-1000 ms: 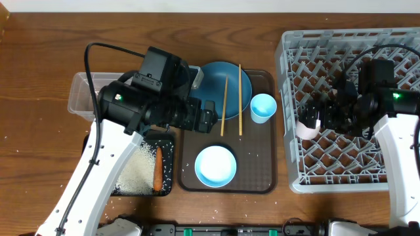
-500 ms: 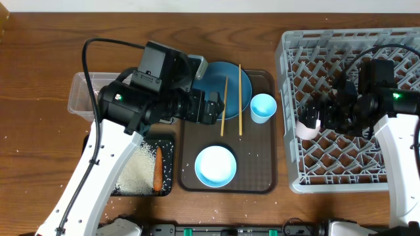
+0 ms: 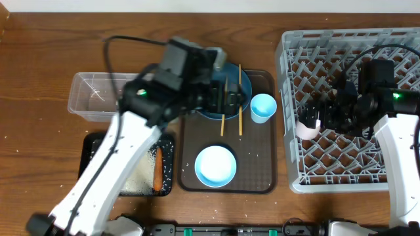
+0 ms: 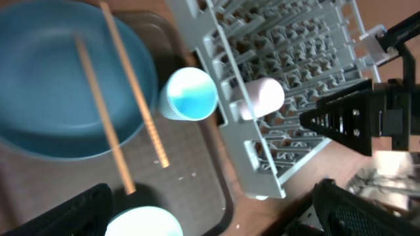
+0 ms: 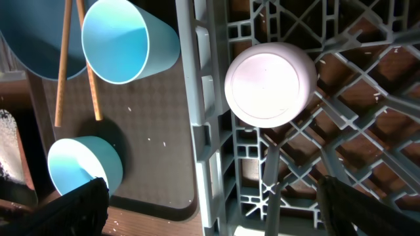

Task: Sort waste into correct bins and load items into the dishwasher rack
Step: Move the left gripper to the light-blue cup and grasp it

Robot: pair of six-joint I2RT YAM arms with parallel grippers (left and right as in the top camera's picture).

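Wooden table (image 3: 39, 131), near to far: light blue bowl (image 3: 215, 165) waiting at serving tray (image 3: 259, 151) near edge. Left gripper (image 3: 226, 101) hovering wide open, empty, over chopsticks (image 4: 128, 78) lying across blue plate (image 4: 46, 98), far-left corner. Right gripper (image 5: 210, 196) gaping, empty, above pink cup (image 5: 269, 84) sitting base-up at rack (image 3: 348, 39) left edge. I'm judging chopsticks pickup next: needing descent, jaws straddling both sticks.

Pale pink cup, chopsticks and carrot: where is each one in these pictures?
pale pink cup (image 5: 269, 84), right wrist view, centre of its round end facing the camera.
chopsticks (image 4: 133, 84), left wrist view, middle of the longer-looking stick.
carrot (image 3: 158, 172), overhead view, its middle.
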